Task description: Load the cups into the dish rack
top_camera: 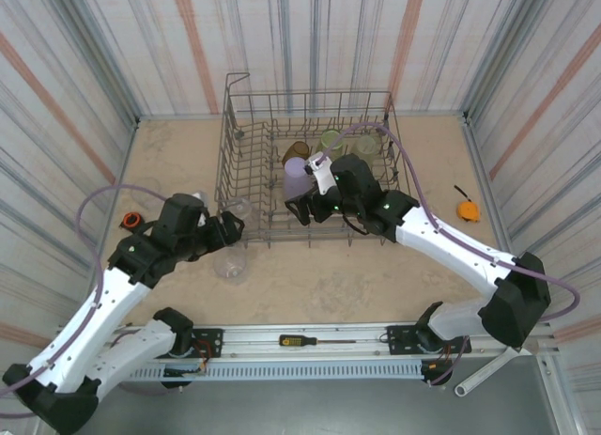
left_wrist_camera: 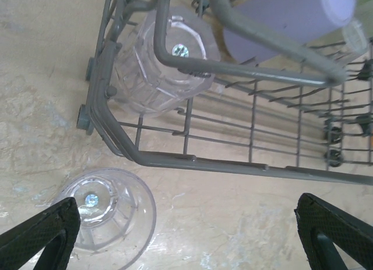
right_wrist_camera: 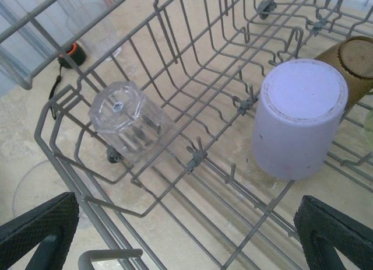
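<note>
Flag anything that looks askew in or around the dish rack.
The clear cup in the dish rack's near-left corner looks tilted against the wire wall, unlike the upside-down lavender cup. A second clear cup sits outside.

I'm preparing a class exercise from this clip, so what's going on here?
A two-armed robot is loading cups into the dish rack. A lavender cup, an amber cup and a clear cup sit inside. The left pincer, open, hovers by a second clear cup on the table; the right pincer, open, hangs over the rack.
</note>
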Robot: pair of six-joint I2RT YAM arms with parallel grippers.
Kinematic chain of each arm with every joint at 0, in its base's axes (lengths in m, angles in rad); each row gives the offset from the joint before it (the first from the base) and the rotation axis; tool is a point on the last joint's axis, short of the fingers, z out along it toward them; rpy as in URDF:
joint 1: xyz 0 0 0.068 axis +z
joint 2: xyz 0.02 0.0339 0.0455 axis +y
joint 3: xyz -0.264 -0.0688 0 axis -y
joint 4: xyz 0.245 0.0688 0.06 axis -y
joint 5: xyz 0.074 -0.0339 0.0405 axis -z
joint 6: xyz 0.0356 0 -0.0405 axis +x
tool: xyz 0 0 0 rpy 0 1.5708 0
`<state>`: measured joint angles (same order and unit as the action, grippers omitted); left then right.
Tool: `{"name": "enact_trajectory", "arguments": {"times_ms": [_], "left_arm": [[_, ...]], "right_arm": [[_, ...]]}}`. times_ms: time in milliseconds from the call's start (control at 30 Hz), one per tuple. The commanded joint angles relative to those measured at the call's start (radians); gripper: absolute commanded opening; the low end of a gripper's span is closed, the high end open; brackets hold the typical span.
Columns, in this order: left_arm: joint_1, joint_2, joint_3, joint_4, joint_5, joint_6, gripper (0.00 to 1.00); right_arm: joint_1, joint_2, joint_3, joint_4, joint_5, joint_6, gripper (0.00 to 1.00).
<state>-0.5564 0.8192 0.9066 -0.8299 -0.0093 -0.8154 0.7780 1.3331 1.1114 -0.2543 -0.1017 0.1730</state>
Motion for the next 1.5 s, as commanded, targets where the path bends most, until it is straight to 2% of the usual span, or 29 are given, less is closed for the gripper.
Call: {"name": "enact_trajectory", "arguments": {"times_ms": [0, 167, 367, 500, 767, 1000, 1200, 1467], "left_arm": [[-0.041, 0.003, 0.008, -0.048, -0.091, 0.008, 0.99], [-0.088, 0.003, -0.004, -0.089, -0.145, -0.013, 0.98], [-0.112, 0.026, -0.033, -0.094, -0.147, -0.018, 0.91], [-0.121, 0.06, -0.048, -0.088, -0.151, -0.016, 0.9], [-0.141, 0.129, -0.082, -0.018, -0.134, -0.015, 0.85], [-0.192, 0.183, -0.11, 0.03, -0.15, -0.038, 0.81], [-0.221, 0.239, -0.128, 0.052, -0.153, -0.047, 0.72], [-0.224, 0.293, -0.144, 0.069, -0.163, -0.048, 0.54]], "right_arm": [[-0.013, -0.034, -0.02, 0.003, 0.006, 0.025, 0.99], [-0.027, -0.041, -0.031, 0.004, 0.003, 0.028, 0.99], [-0.038, -0.041, -0.041, 0.012, 0.001, 0.036, 0.99], [-0.041, -0.044, -0.048, 0.008, 0.0, 0.039, 0.99], [-0.047, -0.06, -0.063, -0.002, 0.014, 0.048, 0.99], [-0.049, -0.064, -0.073, 0.0, 0.019, 0.052, 0.99], [-0.049, -0.066, -0.073, -0.001, 0.023, 0.063, 0.99], [-0.048, -0.078, -0.077, -0.006, 0.036, 0.07, 0.99]]}}
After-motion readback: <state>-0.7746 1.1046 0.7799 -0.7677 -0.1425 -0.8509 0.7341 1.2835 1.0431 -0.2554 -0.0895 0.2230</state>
